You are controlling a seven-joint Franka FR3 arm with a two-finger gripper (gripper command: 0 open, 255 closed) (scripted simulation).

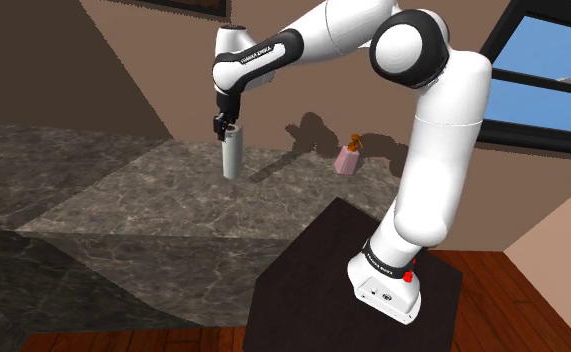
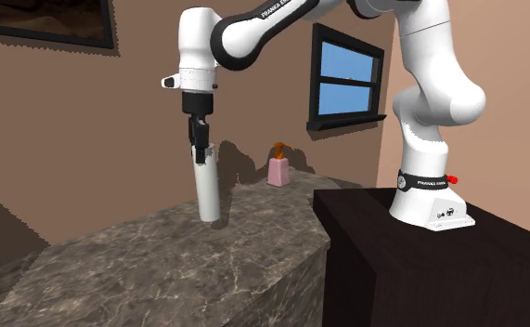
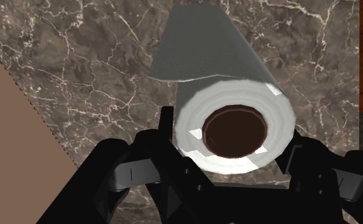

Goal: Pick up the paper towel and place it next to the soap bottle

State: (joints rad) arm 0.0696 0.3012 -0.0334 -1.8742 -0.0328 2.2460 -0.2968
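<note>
A white paper towel roll (image 1: pixel 232 153) stands upright at the marble counter's back, near the wall. My black gripper (image 1: pixel 227 127) comes straight down on its top end and is shut on it. In the second exterior view the paper towel roll (image 2: pixel 204 182) hangs from the gripper (image 2: pixel 199 141), its base at or just above the stone; I cannot tell which. In the wrist view the fingers (image 3: pixel 167 130) clasp the paper towel roll (image 3: pixel 202 70) on both sides of its brown core. The pink soap bottle (image 1: pixel 349 158) with an orange pump stands further along the wall, also seen as soap bottle (image 2: pixel 277 169).
The grey marble counter (image 1: pixel 163 195) runs along a brown wall. The dark box stand (image 1: pixel 313 270) carries the arm's base at the counter's end. A window (image 2: pixel 348 79) sits behind the soap bottle's side. Wooden floor (image 1: pixel 518 300) lies beyond the stand.
</note>
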